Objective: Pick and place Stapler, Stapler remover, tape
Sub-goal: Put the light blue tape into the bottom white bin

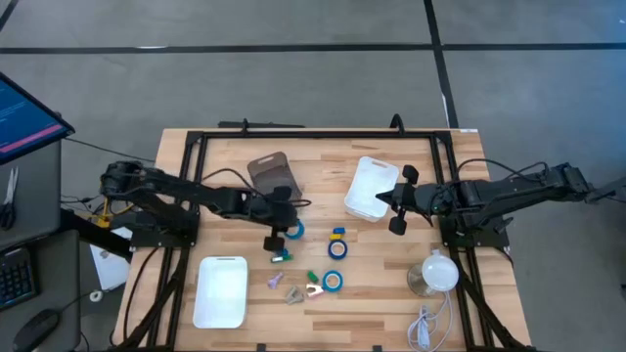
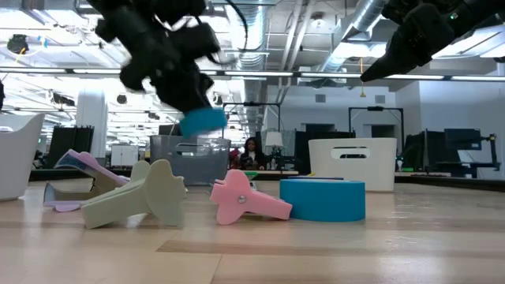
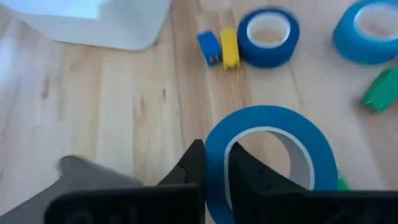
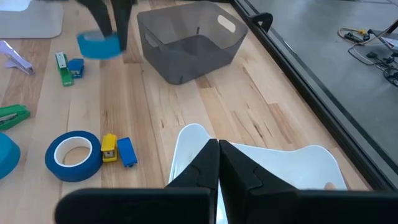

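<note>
While my left gripper (image 3: 214, 171) pinches one wall of a blue tape roll (image 3: 267, 155), apparently lifted just above the table (image 1: 391, 293), so thin a hold could let it swing free.

Both arms are black, made of jointed segments with thin black cables along them. Each claw, left claw (image 1: 277, 238) and right claw (image 1: 398, 202), has 2 dark, wedge-shaped fingers (image 4: 200, 167).
</note>
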`<state>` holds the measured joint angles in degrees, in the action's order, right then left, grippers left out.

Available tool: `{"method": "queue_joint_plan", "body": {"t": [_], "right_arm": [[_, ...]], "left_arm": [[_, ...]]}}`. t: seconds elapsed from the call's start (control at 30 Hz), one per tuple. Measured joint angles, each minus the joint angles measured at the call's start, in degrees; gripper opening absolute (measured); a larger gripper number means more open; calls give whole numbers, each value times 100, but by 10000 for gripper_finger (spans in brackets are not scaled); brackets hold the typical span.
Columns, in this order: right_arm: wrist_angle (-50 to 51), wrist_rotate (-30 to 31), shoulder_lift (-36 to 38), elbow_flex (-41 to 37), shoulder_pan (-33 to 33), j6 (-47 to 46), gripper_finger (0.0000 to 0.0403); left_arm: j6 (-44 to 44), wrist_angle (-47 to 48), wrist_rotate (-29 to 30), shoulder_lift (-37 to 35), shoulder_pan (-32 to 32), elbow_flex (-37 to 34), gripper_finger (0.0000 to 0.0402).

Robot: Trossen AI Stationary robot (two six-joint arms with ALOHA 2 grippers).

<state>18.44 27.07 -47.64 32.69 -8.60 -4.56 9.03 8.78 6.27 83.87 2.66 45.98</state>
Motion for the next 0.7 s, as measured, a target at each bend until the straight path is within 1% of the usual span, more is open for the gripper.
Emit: {"method": "queue_joint_plan", "body": {"t": [0.17,0.37,0.5,0.7], "right_arm": [[0,7,0,0,3,-1,0],[-7,38,1,0,9,0,0],[-13,44,0,0,9,-1,0],[-13,44,0,0,9,-2,0]], "left_arm": [[-683,546,115,-847,146,2,17],[-1963,1460,584,-1666,729,13,17],[-3137,1967,612,-1863,1416,13,17],[-4700,2436,607,-1733,2617,13,17]]}}
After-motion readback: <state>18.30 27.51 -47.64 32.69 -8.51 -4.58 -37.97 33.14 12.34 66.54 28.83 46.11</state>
